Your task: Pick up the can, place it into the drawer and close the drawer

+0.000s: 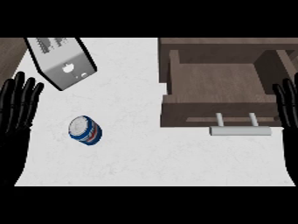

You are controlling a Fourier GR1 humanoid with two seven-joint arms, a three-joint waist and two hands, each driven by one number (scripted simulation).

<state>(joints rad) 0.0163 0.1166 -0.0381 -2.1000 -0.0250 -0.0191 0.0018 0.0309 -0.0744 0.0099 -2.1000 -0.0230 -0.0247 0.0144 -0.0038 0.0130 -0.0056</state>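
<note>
Nothing done yet: can (85, 130) upright on white surface (151, 162), untouched, well apart from open drawer (217, 94); left hand (12, 107) and right hand (297, 107) spread, empty; pick, place, close all remaining.

Left hand (12, 109): black throughout, with long slender segmented fingers and a narrow palm. Right hand (297, 109): identical black finish and build. No markings or cables visible.

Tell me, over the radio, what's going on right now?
Left hand and right hand both open, resting at the edges. Can upright on the counter, untouched. Drawer pulled open. Nothing between can and drawer.
</note>
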